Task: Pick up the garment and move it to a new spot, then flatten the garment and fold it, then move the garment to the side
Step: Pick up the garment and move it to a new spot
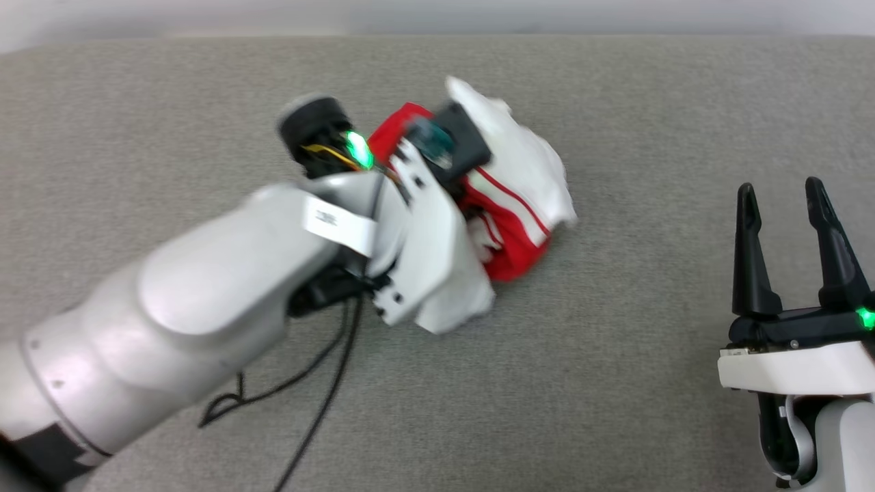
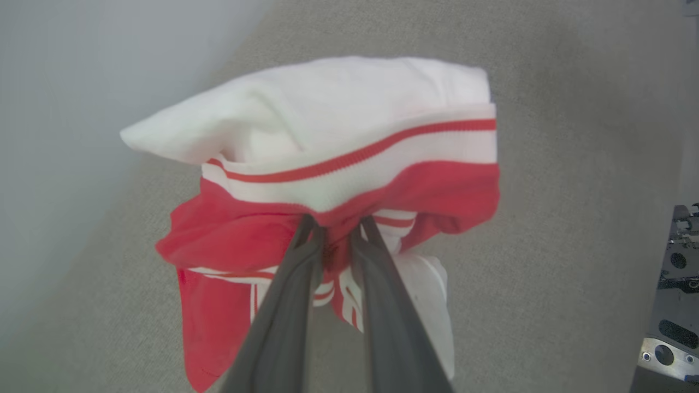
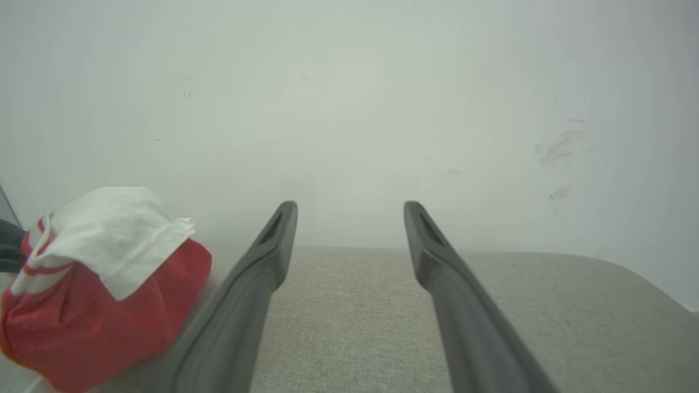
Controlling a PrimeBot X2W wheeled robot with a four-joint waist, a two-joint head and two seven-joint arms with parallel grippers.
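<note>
Left wrist view: the left gripper (image 2: 336, 222) has its two dark fingers drawn close together, with only a narrow gap between them, and their tips are pinched into a red fold of the garment (image 2: 349, 131) at the middle of the frame. The garment is bunched into a loose bundle. A white sleeve with red-and-white striped trim lies across the top, red cloth spreads beneath it, and more red and white folds hang toward the bottom edge on either side of the fingers. Behind it is the grey fabric surface (image 2: 573, 164); whether the bundle touches that surface cannot be told. In the head view the garment (image 1: 526, 198) sits a little above and right of centre, partly covered by the pale left forearm (image 1: 205, 301), which reaches in from the lower left, blurred. Black cables (image 1: 328, 383) trail below that arm. The right gripper (image 1: 779, 186) stands at the right edge of the frame, well apart from the garment, fingers pointing up and spread wide with nothing between them. In the right wrist view those fingers (image 3: 262, 273) rise wide apart over the grey surface toward a pale wall (image 3: 349, 109), and the red-and-white bundle shows at the lower left.
</note>
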